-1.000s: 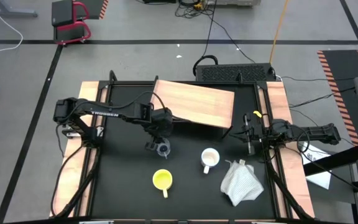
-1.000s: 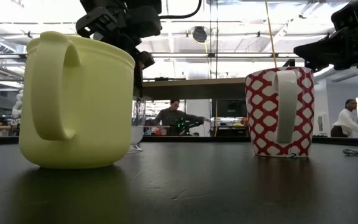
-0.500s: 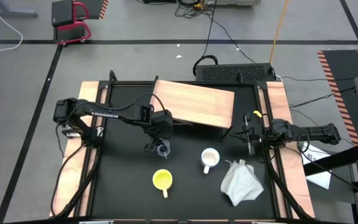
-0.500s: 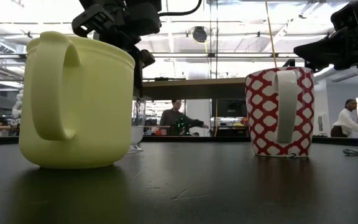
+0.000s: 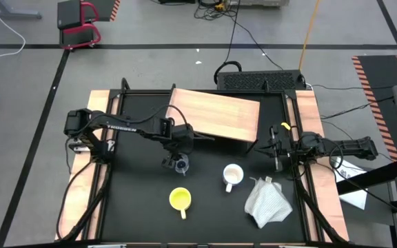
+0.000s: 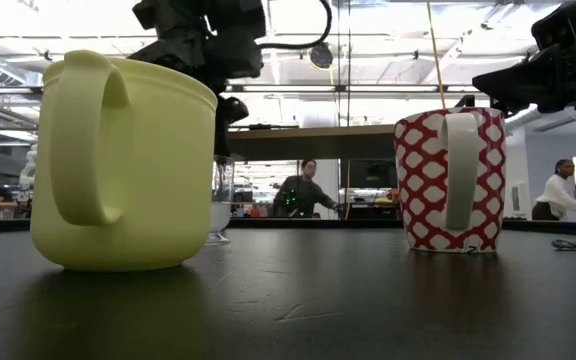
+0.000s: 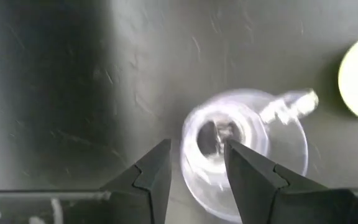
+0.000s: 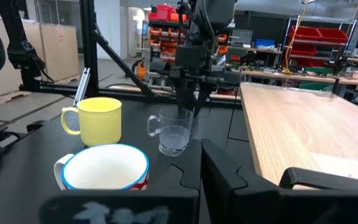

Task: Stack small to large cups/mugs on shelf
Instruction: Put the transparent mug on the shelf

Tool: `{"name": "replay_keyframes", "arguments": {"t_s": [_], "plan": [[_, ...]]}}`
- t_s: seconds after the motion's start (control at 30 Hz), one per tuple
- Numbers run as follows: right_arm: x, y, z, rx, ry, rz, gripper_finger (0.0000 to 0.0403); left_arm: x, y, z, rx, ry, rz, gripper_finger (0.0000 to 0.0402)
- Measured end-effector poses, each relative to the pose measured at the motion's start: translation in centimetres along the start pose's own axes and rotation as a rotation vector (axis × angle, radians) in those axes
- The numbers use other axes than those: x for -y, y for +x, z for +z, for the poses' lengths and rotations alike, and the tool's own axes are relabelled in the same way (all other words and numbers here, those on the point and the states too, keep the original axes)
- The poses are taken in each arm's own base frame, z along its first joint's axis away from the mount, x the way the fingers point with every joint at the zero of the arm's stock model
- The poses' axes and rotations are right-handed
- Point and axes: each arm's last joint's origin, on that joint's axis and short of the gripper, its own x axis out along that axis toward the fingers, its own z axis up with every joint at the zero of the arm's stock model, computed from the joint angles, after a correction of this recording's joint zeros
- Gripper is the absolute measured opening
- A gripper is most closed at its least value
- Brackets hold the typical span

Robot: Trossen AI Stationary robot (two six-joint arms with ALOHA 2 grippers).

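Progress: nothing on the shelf yet, all three vessels on the black tabletop [image 5: 129, 207].

Nearest: yellow handled mug [image 5: 180, 200], upright, near-centre, untouched. Right of it and slightly farther, the white handled mug with red lattice pattern [image 5: 232, 176], upright, also untouched. A crumpled white cloth [image 5: 267, 200] lies just right of that mug, not part of the job.

Next back: small clear glass cup with a handle [image 5: 179, 164], upright on the table, left of centre, just in front of the shelf's left end. Left gripper [image 5: 177, 156] hangs right over it, fingers [image 7: 157, 174] spread; wrist view looks straight down into the cup with one finger inside the rim line and one outside. Not clamped, so I'd call it lining up a rim grasp, cup not lifted.

Right gripper [image 5: 276, 154] parked at the right table edge, fingers clenched on nothing.

Farthest: light wooden rectangular shelf board [image 5: 216, 114], bare.

Left to do: all three placements, small inside larger, by my read.
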Motion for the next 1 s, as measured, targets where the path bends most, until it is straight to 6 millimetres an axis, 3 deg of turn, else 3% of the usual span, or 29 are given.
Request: {"name": "replay_keyframes", "arguments": {"t_s": [0.77, 1.0], "plan": [[0.0, 0.0, -0.1, -0.009, 0.0, 0.001, 0.0, -0.9, 1.6, -0.2, -0.041, 0.002, 0.0, 0.0146], [0.0, 0.1, -0.1, -0.009, 0.0, 0.001, 0.0, -1.2, 1.9, -0.2, -0.042, -0.002, 0.001, 0.0104]]}}
